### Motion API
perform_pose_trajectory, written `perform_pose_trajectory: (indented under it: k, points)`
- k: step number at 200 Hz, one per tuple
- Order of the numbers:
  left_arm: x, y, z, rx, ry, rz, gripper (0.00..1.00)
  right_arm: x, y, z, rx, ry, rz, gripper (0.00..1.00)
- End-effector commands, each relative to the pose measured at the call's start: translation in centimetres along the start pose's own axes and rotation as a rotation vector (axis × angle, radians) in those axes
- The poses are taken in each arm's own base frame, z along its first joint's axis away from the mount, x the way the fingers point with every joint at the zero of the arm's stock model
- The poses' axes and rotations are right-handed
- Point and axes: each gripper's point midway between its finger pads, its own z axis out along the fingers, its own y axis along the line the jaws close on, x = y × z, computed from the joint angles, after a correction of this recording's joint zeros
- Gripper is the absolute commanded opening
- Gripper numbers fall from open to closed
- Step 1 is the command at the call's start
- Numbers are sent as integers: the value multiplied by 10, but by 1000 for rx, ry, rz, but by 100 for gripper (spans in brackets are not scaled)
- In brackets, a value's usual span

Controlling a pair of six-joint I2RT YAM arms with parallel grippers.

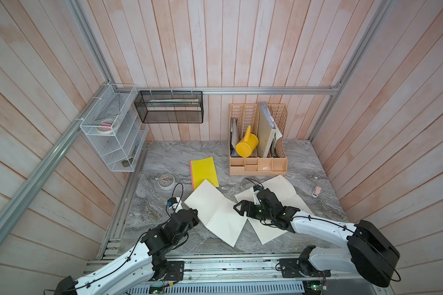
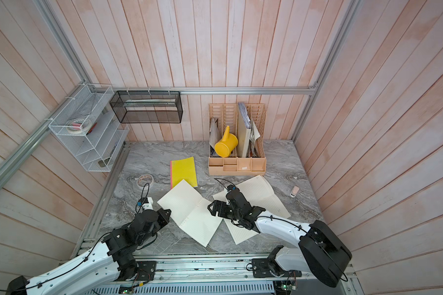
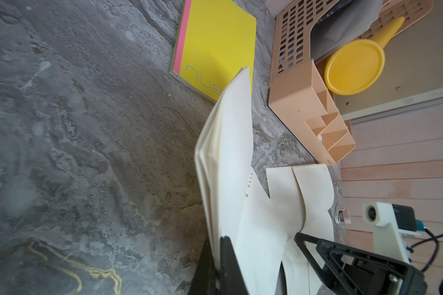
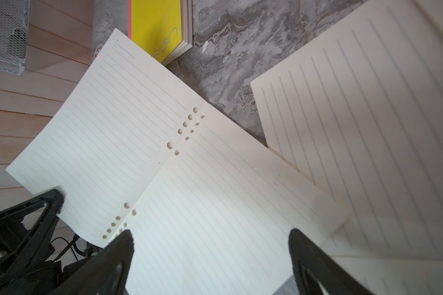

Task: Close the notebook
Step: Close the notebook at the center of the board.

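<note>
Left gripper (image 3: 216,242), clamped on the raised half of the open notebook (image 1: 215,214) on the table (image 1: 164,158), should arc it squarely over the spine as the right gripper (image 4: 210,233) hovers, jaws apart.

The left arm (image 1: 118,265) and right arm (image 1: 317,227) are cased in white shells, with black joints between. Thin black cables (image 1: 325,221) are clipped along them. The gripper fingers (image 4: 307,255) are shaped as black open triangles.
</note>
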Motion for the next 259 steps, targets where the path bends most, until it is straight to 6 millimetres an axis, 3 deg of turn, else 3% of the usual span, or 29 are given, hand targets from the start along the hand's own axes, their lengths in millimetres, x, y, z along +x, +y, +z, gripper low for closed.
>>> perform_pose_trajectory:
  k: [1,43,118,199,250,259]
  points:
    - [-3,31,-5,-132,-41,0,0,-6,25,8,-68,-8,-15,96]
    - [-7,35,-9,-163,-71,-27,0,4,41,20,-88,39,-38,96]
    - [-14,56,-15,-258,-167,-138,0,25,42,32,-104,104,-35,96]
    - [-13,53,-11,-275,-173,-139,0,33,52,55,-131,150,-50,96]
    - [-13,43,-15,-213,-148,-89,0,47,37,73,-112,193,-37,96]
    - [-13,40,-16,-189,-141,-77,4,49,34,74,-110,198,-31,96]
